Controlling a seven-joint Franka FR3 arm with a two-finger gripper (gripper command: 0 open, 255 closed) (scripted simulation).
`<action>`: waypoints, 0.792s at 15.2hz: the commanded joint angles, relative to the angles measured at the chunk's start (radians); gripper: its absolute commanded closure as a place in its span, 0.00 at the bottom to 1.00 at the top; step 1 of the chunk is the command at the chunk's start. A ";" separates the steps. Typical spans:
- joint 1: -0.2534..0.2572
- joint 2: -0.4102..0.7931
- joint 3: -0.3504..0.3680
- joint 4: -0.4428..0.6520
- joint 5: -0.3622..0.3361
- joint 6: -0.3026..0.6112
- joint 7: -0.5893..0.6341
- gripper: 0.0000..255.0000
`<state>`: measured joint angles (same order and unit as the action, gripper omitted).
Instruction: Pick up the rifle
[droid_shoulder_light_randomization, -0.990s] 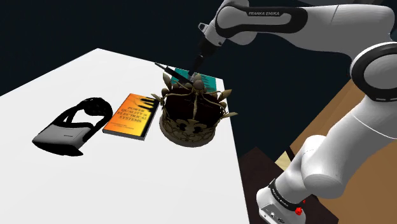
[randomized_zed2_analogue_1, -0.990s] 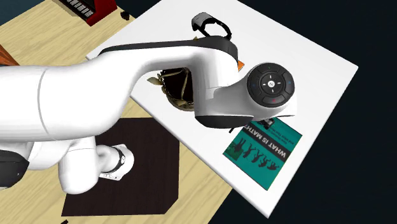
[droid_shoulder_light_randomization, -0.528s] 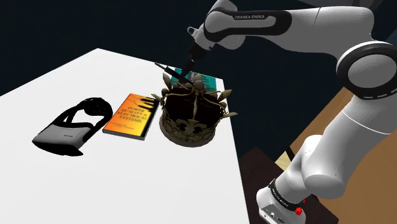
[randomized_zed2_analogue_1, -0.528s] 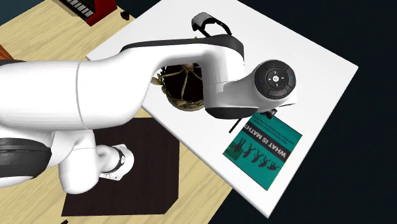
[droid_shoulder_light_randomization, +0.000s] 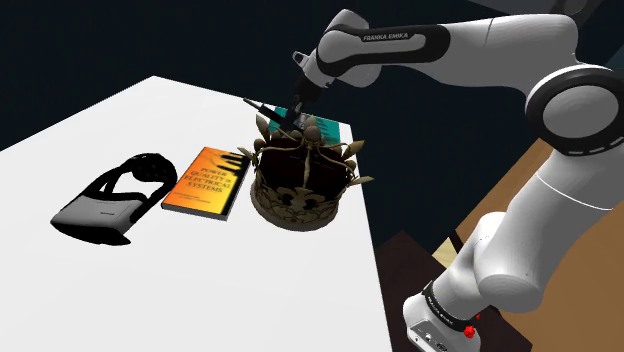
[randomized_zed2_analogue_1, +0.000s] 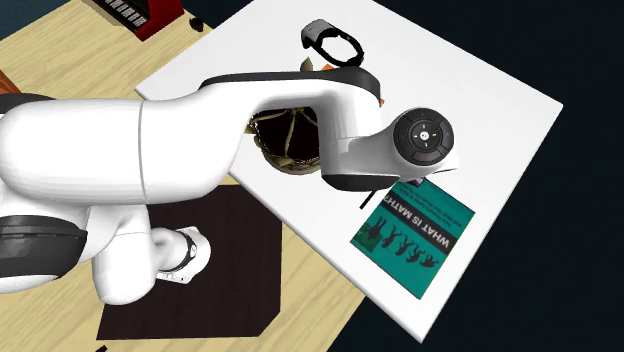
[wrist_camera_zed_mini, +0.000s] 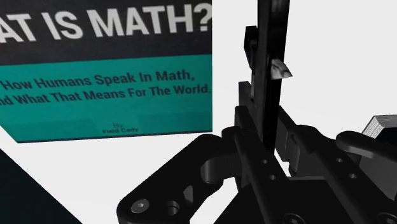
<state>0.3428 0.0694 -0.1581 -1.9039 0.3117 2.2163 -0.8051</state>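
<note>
Forearm has swung down and toward the shoulder view's left; rifle (wrist_camera_zed_mini: 272, 60) hasn't budged. Gripper (droid_shoulder_light_randomization: 293, 112) is clamped on the rifle, its black fingers pinching the body. Rifle sits just behind the crown (droid_shoulder_light_randomization: 300, 185), over its far rim. Teal book (randomized_zed2_analogue_1: 412, 235) lies beyond the crown.

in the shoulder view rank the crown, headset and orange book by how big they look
1. crown: biggest
2. headset
3. orange book: smallest
</note>
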 joint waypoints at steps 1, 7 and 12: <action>0.000 0.000 0.000 0.000 0.000 0.000 0.000 1.00; 0.001 0.000 0.000 -0.001 0.000 0.001 0.001 1.00; 0.000 -0.014 -0.002 0.049 -0.015 -0.060 0.022 1.00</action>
<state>0.3419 0.0584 -0.1599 -1.8671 0.3004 2.1706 -0.7898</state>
